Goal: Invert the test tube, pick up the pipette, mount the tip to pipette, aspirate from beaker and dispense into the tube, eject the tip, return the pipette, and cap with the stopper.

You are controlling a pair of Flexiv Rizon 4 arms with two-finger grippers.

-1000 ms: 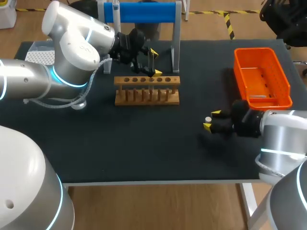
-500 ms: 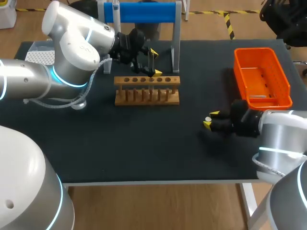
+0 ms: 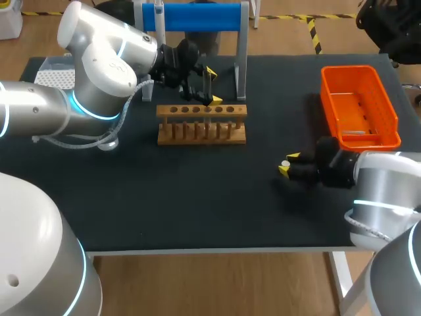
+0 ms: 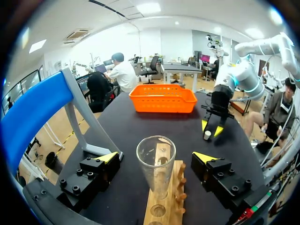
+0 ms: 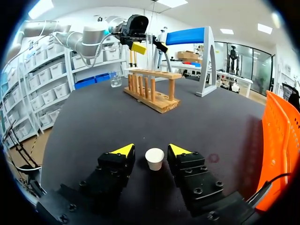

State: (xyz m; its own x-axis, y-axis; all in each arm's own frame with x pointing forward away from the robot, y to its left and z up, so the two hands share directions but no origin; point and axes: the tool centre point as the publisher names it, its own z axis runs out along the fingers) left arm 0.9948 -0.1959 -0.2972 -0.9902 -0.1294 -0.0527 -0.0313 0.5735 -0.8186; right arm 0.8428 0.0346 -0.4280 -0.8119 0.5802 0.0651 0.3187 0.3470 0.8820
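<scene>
1. The rack (image 3: 201,124) stands on the black table (image 3: 197,204). Every place below is given from it.
2. The left gripper (image 4: 157,158) hangs right above the rack, slanting to the right across it.
3. Its fingers are spread wide, one on either side of the rack, and they hold nothing.
4. The tube (image 4: 156,164) stands upright in the rack, mouth up. It is between the left fingers and apart from both. I cannot tell which hole it is in.
5. The right gripper (image 3: 289,164) is low over the table, right of the rack and nearer the robot, well apart from it.
6. Its fingers are a little way open with the stopper (image 5: 154,159) between them. In the right wrist view a narrow gap shows on each side, so they grip nothing.
7. The stopper is white and stands on the table, wide end up.
8. The orange basket (image 3: 360,105) is right of the rack and well apart from it. A small pale piece lies in it, too small to make out.
9. The blue stand (image 3: 197,16) is just behind the rack. What looks like the pipette (image 3: 158,14) hangs near its left end.
10. The beaker (image 5: 116,79) stands on the table left of the rack, beyond its left end.
</scene>
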